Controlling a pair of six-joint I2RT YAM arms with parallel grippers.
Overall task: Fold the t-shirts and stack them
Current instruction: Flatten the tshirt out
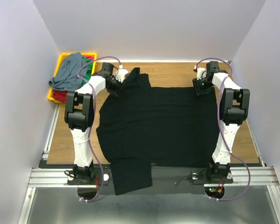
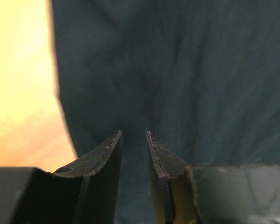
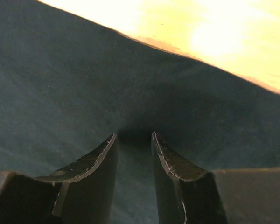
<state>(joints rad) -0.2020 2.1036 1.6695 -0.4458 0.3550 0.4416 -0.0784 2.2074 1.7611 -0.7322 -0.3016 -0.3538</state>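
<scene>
top view: black t-shirt [image 1: 158, 121] lies spread flat over most of the tabletop [image 1: 177, 70], one sleeve hanging off the near edge between the arm bases. its other sleeve lies out toward the back just beside the left pincer [image 1: 115, 85]. right pincer [image 1: 201, 88] sits at the far-right corner of the same shirt. no fold is finished on it. yellow tray [image 1: 65, 58] at far left holds the grey-blue shirt [image 1: 67, 74] draped over the rim, with the green shirt [image 1: 87, 70] and red shirt [image 1: 59, 95] bunched under it, all unfolded. no stack anywhere

left wrist view: left pincer [image 2: 134, 134] has jaws part open with a narrow gap, tips down at the black cloth close to its edge, bare wood to the left. cloth creases run toward the gap, but nothing looks clamped

right wrist view: right pincer [image 3: 134, 135] is the same, jaws a little apart, tips pressed into the black cloth, which dips at the gap. shirt edge and wood lie just beyond. no clear pinch

judgement: task barely begun. first fold of the black shirt is being set up at the far corners; four shirts to fold, then stack
</scene>
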